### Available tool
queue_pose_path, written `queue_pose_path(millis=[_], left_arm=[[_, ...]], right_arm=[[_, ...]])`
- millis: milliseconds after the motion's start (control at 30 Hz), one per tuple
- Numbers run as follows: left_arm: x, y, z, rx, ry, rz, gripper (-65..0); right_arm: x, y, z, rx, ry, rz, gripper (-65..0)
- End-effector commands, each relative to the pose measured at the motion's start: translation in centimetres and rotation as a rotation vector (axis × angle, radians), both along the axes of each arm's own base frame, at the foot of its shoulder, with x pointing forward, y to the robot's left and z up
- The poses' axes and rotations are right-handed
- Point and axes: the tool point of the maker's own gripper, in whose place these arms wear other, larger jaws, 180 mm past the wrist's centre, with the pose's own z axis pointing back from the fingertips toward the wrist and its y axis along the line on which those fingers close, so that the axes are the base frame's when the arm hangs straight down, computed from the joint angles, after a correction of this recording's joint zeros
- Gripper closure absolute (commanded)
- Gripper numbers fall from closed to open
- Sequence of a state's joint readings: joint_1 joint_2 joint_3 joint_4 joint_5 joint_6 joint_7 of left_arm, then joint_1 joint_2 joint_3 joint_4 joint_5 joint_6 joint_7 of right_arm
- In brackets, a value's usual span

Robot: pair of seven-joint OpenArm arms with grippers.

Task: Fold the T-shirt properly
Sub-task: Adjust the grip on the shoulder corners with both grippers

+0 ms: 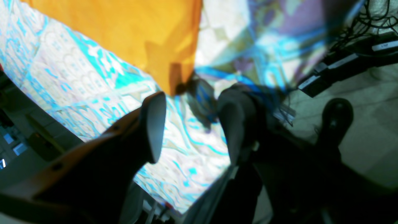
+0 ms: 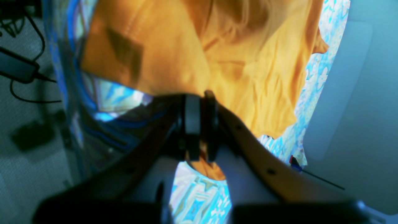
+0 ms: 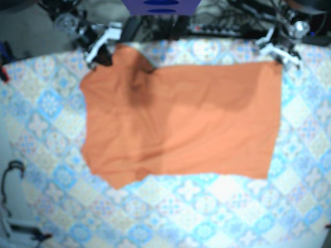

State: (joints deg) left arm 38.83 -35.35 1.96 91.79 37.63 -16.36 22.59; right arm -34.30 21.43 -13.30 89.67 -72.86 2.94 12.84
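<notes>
Pinching T-shirt (image 2: pixel 248 62), right pincer (image 2: pixel 201 102) reads clearly only wrist-side.

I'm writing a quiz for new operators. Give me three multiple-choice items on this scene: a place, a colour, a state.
1. Where does the right gripper meet the orange fabric T-shirt in the base view? A) upper-left corner B) centre C) lower edge
2. What colours is the patterned tablecloth? A) red and black B) blue and white C) plain green
3. How is the left gripper? A) shut on the shirt B) open C) holding a cable
Answers: 1 A, it sits at that corner; 2 B, blue motifs on white; 3 B, its jaws stand apart, nothing between.
</notes>
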Motion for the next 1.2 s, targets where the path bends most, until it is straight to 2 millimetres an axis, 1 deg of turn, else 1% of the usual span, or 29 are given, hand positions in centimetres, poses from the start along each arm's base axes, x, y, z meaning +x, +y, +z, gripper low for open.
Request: queue_pose_path(millis=[0, 133, 233, 333, 467, 567, 667, 733, 833, 900, 1000, 1100, 1167], left_arm=[[1.3, 0.2, 0.7, 0.007, -0.038, -0.010, -30.5], [2.7, 0.1, 1.3, 0.010, -0.071, -0.016, -30.4], [2.8, 0.1, 1.3, 0.011, -0.074, -0.017, -30.4], [3.4, 0.1, 1.5, 0.012, -0.088, -0.018, -30.4], [3.5, 0.2, 1.5, 0.009, -0.088, -0.014, -30.5], [3.0, 0.1, 1.2, 0.006, -0.076, -0.014, -30.5], [1.5, -1.0, 0.3, -0.009, -0.034, -0.040, -30.5], [0.8, -1.3, 0.0, -0.014, -0.015, -0.044, -30.3], [-0.1, -1.2, -0.8, -0.018, 0.009, -0.025, -30.2], [-0.6, -0.6, -1.2, -0.006, 0.022, -0.006, -30.2], [0.4, 0.1, -1.5, 0.005, 0.012, 0.006, -30.2], [0.8, 0.8, -1.8, 0.016, 0.012, 0.022, -30.3], [1.9, 0.9, -1.6, 0.020, -0.007, 0.023, -30.3]], right_arm=[[0.2, 0.1, 0.5, 0.014, -0.018, 0.005, -2.7], [0.2, 0.1, 0.5, 0.014, -0.018, 0.005, -2.7], [0.2, 0.0, 0.5, 0.013, -0.018, 0.004, -2.7], [0.2, 0.0, 0.5, 0.013, -0.018, 0.004, -2.7], [0.2, 0.0, 0.5, 0.013, -0.018, 0.004, -2.7], [0.2, 0.0, 0.5, 0.013, -0.018, 0.004, -2.7], [0.2, 0.0, 0.5, 0.013, -0.018, 0.004, -2.7], [0.2, 0.0, 0.5, 0.013, -0.018, 0.004, -2.7], [0.2, 0.0, 0.5, 0.012, -0.017, 0.004, -2.7], [0.2, 0.0, 0.5, 0.012, -0.017, 0.004, -2.7], [0.2, 0.0, 0.5, 0.012, -0.017, 0.004, -2.7], [0.2, 0.0, 0.5, 0.012, -0.017, 0.004, -2.7], [0.1, 0.0, 0.5, 0.012, -0.015, 0.004, -2.7]])
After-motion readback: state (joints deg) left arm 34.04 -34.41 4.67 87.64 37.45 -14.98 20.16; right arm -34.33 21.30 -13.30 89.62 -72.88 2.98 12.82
